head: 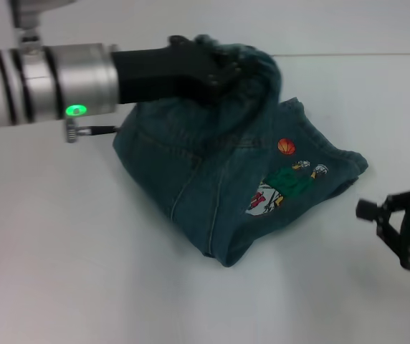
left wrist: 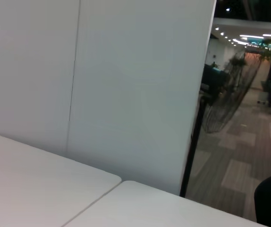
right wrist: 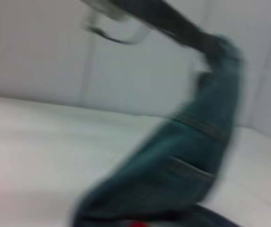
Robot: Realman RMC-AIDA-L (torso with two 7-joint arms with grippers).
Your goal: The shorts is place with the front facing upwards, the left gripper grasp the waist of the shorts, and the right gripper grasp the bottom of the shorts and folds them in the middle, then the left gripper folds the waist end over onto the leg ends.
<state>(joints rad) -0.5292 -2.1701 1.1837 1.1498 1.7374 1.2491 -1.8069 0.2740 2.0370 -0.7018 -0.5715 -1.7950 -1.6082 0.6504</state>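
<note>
your left gripper (head: 234, 72), clamped on the ruffled waist (head: 259, 68) at twelve o'clock, could drag the shorts (head: 219, 186) crooked; right gripper (head: 406, 226) shut empty at three.

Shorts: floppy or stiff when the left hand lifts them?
Probably floppy: the shorts drape down from the left hand, with the far end resting on the table. Likely light: one pinch lifts the waist end. Unlikely to roll; folds may slump.
</note>
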